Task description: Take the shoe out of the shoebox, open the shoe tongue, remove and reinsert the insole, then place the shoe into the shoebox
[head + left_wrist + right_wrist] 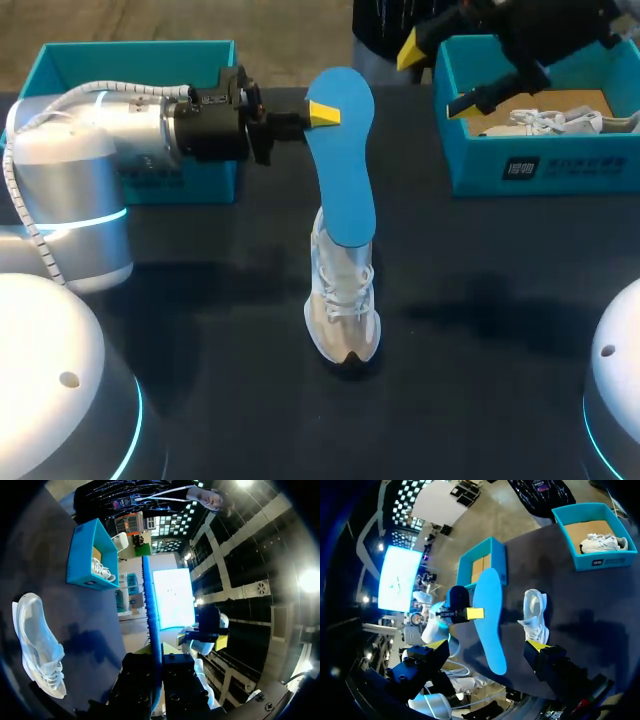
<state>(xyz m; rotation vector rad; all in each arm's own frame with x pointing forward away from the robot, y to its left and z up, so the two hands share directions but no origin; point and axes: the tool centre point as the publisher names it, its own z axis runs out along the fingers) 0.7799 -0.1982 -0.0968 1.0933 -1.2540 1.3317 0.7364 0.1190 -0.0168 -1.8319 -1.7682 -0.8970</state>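
**Insole's out and up in the air, shoe sitting on the table**

The blue insole [345, 170] is pinched in the left pincer [322, 113]. The yellow tips are clamped on it from both sides, close to one end, and the rest of it hangs down and away from the fingers. From that arm's own wrist camera you see it edge-on, a thin blue line running straight out between the two fingers.

The white shoe [345, 305] sits on the dark table [480, 320] below the pincer, laces up. It's off to one side of the hanging insole, and the two look apart in both wrist views.

The right pincer [487, 645] is spread wide with nothing in it. It hangs above the near corner of the teal shoebox [540, 165], well away from the insole. There's a second white shoe [545, 122] lying in that box.

Another teal box [130, 60] sits behind the left arm, on the far side from the shoe.
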